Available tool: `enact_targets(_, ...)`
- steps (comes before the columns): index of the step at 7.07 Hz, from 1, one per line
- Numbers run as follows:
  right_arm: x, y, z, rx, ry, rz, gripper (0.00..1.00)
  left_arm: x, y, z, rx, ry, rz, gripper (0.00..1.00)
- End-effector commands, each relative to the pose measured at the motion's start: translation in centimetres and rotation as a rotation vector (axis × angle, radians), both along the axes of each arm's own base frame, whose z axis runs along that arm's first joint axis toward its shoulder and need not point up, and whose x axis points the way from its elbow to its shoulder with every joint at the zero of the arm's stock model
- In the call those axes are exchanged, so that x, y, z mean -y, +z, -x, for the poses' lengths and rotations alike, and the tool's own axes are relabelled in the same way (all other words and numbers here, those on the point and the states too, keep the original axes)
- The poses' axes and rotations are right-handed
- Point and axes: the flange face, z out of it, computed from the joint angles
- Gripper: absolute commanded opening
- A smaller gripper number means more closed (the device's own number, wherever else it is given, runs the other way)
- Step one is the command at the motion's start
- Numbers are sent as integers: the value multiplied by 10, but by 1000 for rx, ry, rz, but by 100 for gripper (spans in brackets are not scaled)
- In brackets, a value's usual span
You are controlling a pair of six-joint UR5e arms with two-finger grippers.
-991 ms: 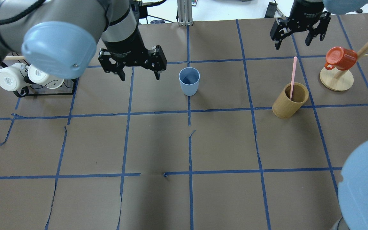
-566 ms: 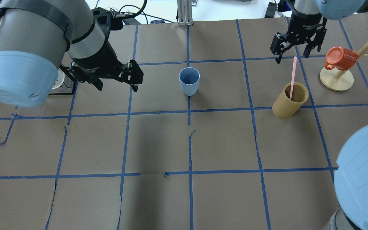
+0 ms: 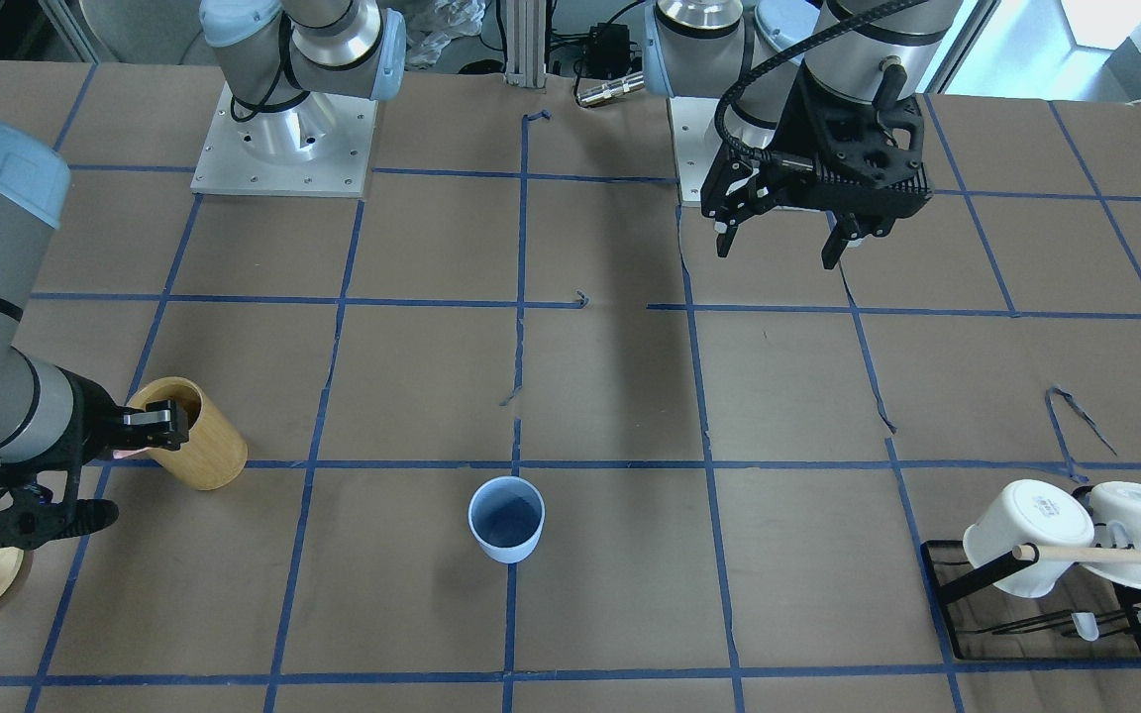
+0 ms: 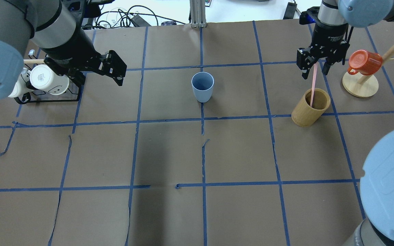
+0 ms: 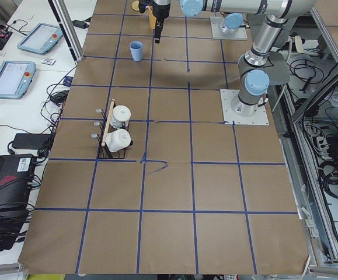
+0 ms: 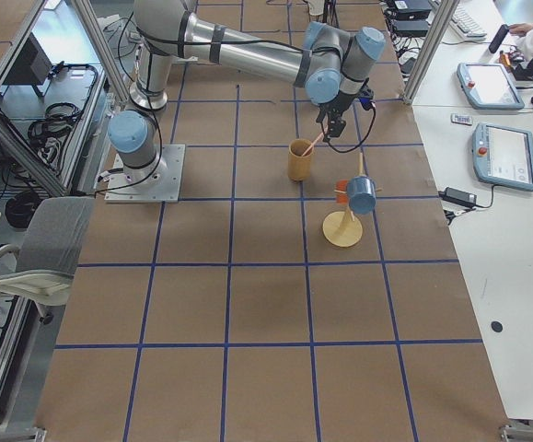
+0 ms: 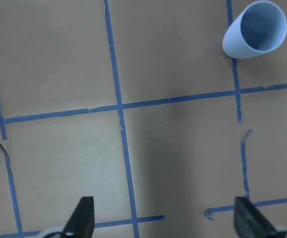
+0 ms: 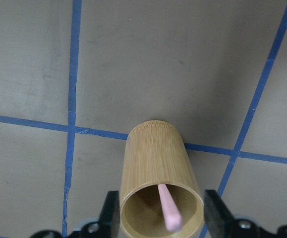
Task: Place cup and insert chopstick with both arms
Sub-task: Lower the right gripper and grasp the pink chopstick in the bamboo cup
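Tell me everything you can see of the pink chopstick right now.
The chopstick is a thin, straight, pale pink stick, plastic by its look. It leans in the tan wooden cylinder, lower end inside, upper part sticking well out. The right claw is open around its top end, one finger on either side; in the wrist view neither touches it.

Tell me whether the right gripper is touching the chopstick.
Apart. Right wrist view: the chopstick stands inside the open right gripper, clear gaps on both sides.

upright blue cup (image 4: 202,87), pink chopstick (image 4: 313,85) seemingly tilted
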Motion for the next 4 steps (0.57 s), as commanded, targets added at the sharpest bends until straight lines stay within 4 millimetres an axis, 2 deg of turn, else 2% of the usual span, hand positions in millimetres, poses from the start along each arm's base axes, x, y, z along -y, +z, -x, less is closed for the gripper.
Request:
enact_targets(1,1,-2,1,-3,0,5,43,0,-1,0,-5,10,-14,100)
enact_targets(2,0,-1,0,-1,1,7,21,-1,0,-1,-2,10,-11,100)
enact_targets(4,2,3,1,-6,-11,20,0,-2,2,-1,-1,11,-8,100)
